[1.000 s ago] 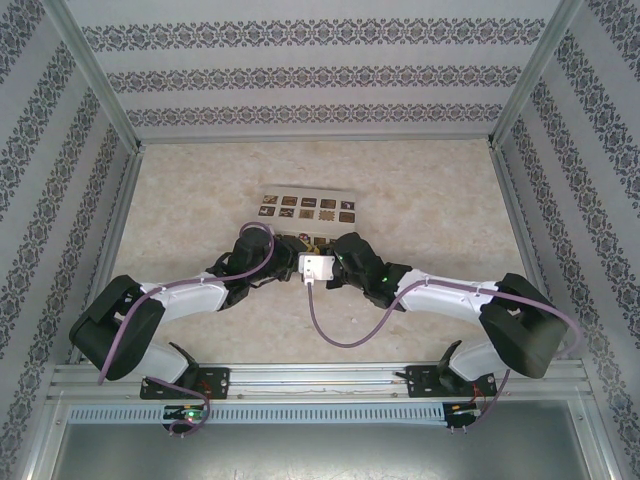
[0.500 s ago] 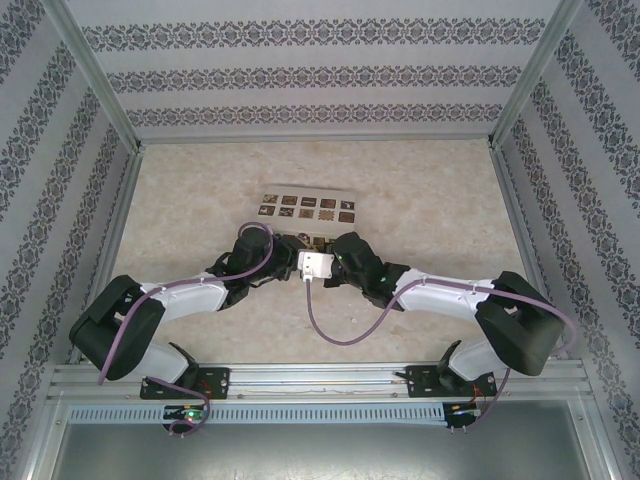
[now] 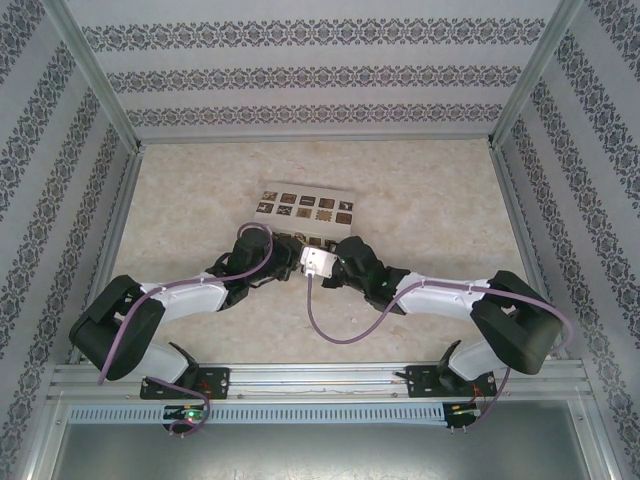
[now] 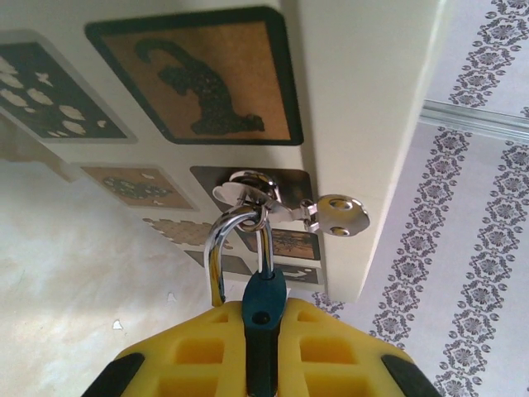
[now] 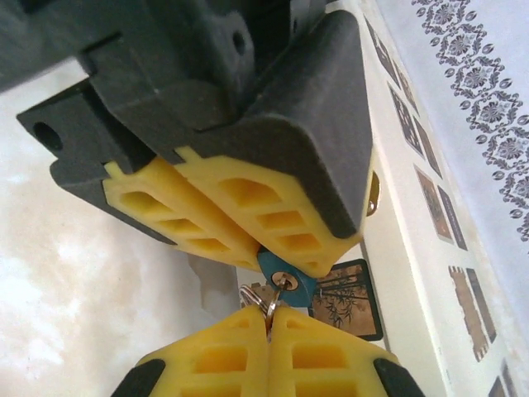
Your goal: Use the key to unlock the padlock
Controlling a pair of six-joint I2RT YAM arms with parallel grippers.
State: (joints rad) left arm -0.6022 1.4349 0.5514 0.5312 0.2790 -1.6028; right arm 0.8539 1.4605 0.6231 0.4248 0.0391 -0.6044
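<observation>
Padlock [image 4: 264, 299] hangs by its shackle from the hasp [image 4: 277, 203] on the box's [image 4: 364, 99] near side, its teal body clamped in the left gripper [image 4: 263, 321], with the right gripper [image 5: 270, 318] facing it from the right, pinched shut on the key [image 5: 273, 299] at the keyhole.

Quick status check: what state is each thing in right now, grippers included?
padlock: shackle through the hasp; locked or not, cannot tell.
key: tip at the padlock's keyhole.
left gripper: shut on padlock.
right gripper: shut on key.
hasp: closed against the box.
</observation>
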